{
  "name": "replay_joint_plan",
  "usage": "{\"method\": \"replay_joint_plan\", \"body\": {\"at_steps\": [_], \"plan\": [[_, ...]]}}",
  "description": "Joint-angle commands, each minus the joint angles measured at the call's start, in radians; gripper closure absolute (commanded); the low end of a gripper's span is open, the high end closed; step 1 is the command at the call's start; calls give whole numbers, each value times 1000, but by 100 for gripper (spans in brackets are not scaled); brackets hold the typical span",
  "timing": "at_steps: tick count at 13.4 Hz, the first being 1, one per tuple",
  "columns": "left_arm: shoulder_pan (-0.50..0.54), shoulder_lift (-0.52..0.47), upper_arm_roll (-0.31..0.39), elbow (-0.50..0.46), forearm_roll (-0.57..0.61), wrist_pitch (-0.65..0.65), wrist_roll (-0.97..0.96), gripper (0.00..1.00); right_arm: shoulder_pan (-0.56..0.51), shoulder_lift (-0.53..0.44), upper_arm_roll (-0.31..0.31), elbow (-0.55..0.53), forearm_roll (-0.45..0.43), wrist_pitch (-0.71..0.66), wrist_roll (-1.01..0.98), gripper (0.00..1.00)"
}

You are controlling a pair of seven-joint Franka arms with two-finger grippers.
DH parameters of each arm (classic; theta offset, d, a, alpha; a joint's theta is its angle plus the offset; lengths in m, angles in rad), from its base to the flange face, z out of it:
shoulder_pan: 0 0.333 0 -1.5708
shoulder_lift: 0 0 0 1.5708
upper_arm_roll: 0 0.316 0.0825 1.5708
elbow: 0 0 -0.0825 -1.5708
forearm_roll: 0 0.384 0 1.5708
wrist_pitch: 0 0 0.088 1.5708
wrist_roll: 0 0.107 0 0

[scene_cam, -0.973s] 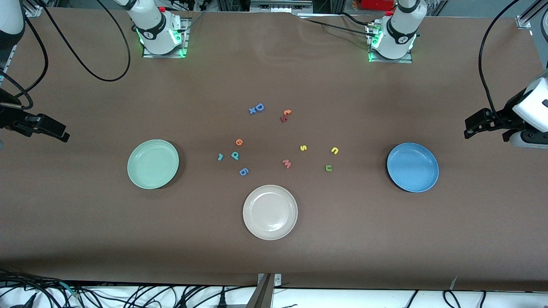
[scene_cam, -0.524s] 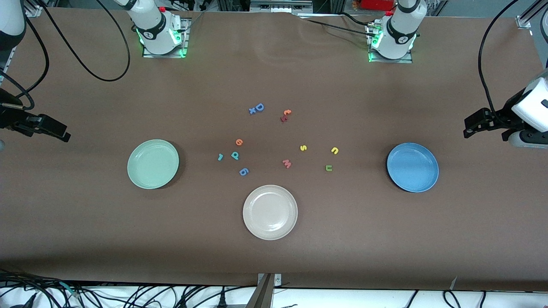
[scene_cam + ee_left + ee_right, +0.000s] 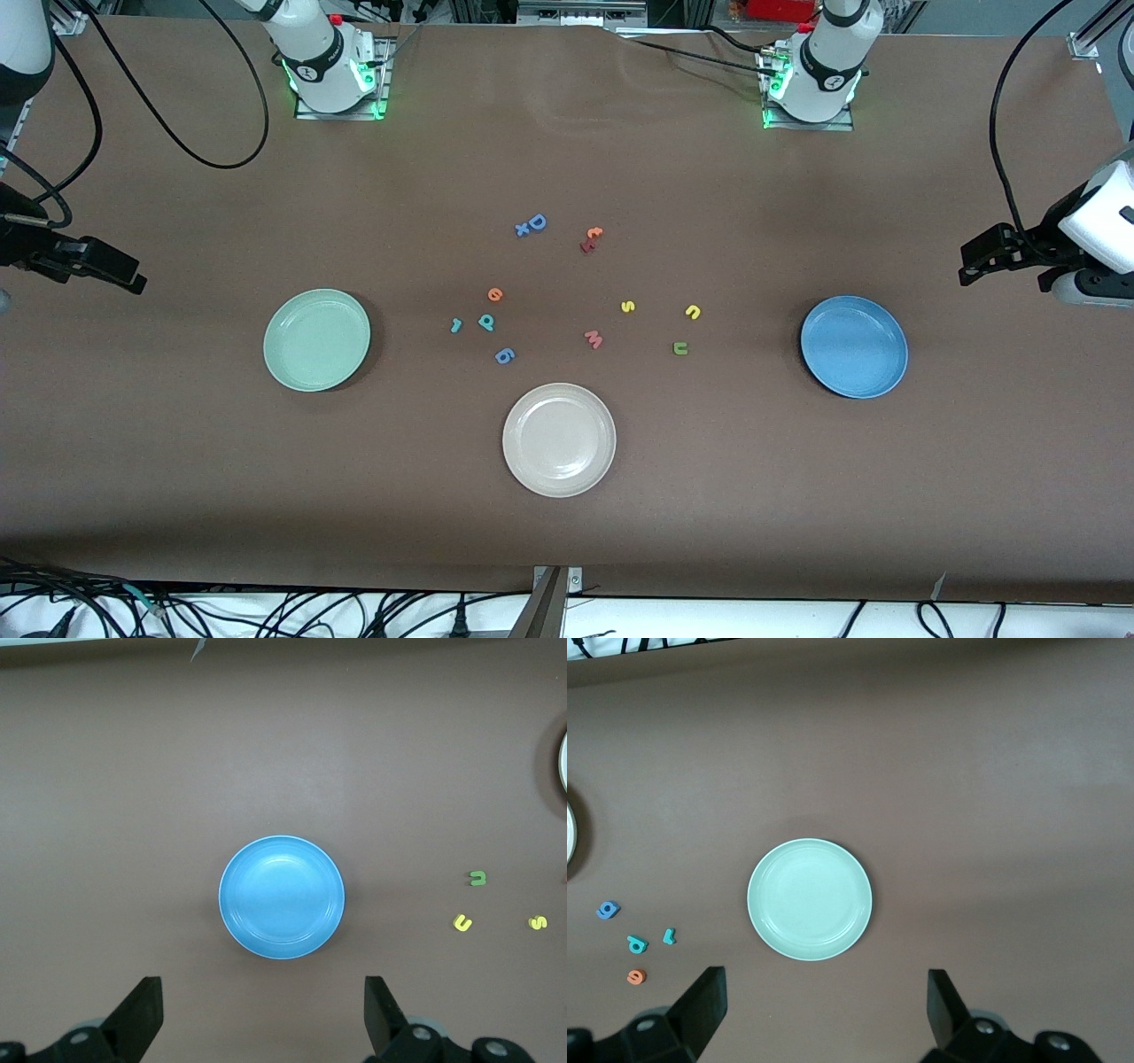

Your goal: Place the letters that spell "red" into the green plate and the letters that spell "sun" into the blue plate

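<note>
Front view. The green plate (image 3: pixel 316 339) sat toward the right arm's end of the desk (image 3: pixel 567 532), and the blue plate (image 3: pixel 854 346) toward the left arm's end. Both were empty. The cream plate (image 3: pixel 559 439) lay between them, nearer the camera. The orange "e" (image 3: pixel 495 294), teal "r" (image 3: pixel 456 326) and teal "d" (image 3: pixel 486 322) formed a cluster at about 3 o'clock from the green plate. The yellow "s" (image 3: pixel 628 307), yellow "u" (image 3: pixel 693 311) and green "n" (image 3: pixel 679 348) lay at about 9 o'clock from the blue plate. Each word's letters therefore sat on the side of their own plate, probably so that each arm could serve one plate. Distractors were a pink "m" (image 3: pixel 594 338), a blue 6-shaped piece (image 3: pixel 504 356), a blue capital D (image 3: pixel 536 222) and an orange and dark-red pair (image 3: pixel 591 239). The right gripper (image 3: pixel 115 270) and the left gripper (image 3: pixel 979 259) hung over the desk ends, away from all the letters. No step had begun.

Left wrist view. The left gripper (image 3: pixel 263 1014) stood released and empty, both fingers spread, over bare desk beside the blue plate.

Right wrist view. The right gripper (image 3: pixel 826 1010) was likewise released and empty, over bare desk beside the green plate.
</note>
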Motion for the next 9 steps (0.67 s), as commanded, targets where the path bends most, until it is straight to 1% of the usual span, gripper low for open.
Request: {"method": "replay_joint_plan", "body": {"at_steps": [1,9], "plan": [[2,-6,3,0,-31,-12,19,0,1,-6,1,-5,-11,-7,-3,0],[2,-6,3,1,-31,-20,20,0,5,-6,1,-5,-11,-7,-1,0]]}}
